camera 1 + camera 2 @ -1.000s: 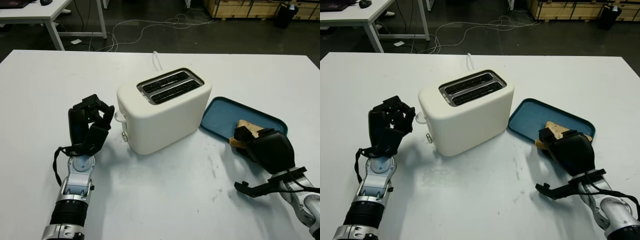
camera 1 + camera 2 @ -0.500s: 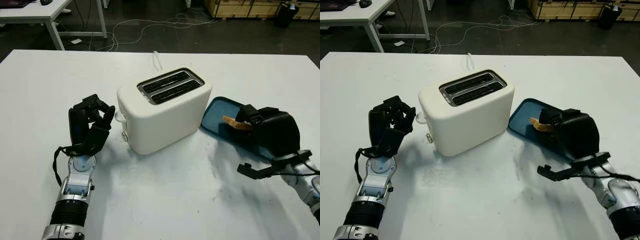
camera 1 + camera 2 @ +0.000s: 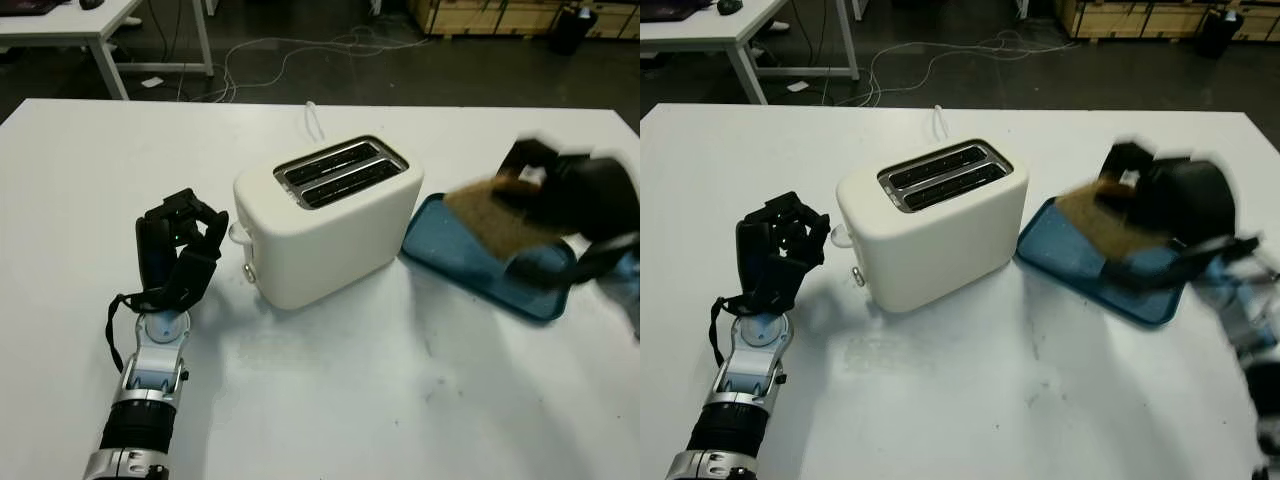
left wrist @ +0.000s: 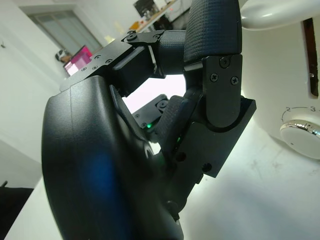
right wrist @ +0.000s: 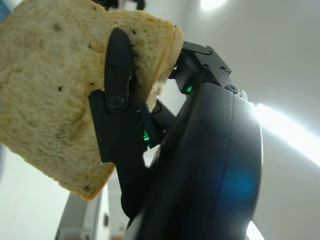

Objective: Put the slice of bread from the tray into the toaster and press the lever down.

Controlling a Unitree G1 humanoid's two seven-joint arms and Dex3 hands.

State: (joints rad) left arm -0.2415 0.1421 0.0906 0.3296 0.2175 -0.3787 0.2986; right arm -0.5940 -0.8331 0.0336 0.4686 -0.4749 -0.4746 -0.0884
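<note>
Across the white bench, the cream two-slot toaster stands in the middle with its slots bare, and the blue tray lies just beside it on my right. My left hand sits curled near the toaster's dial end, holding nothing. My right hand is above the tray, clamped on the slice of bread. It is pale brown, speckled, and crusted at the edge. I judge it light, soft and crumbly, best pinched flat across both faces.
</note>
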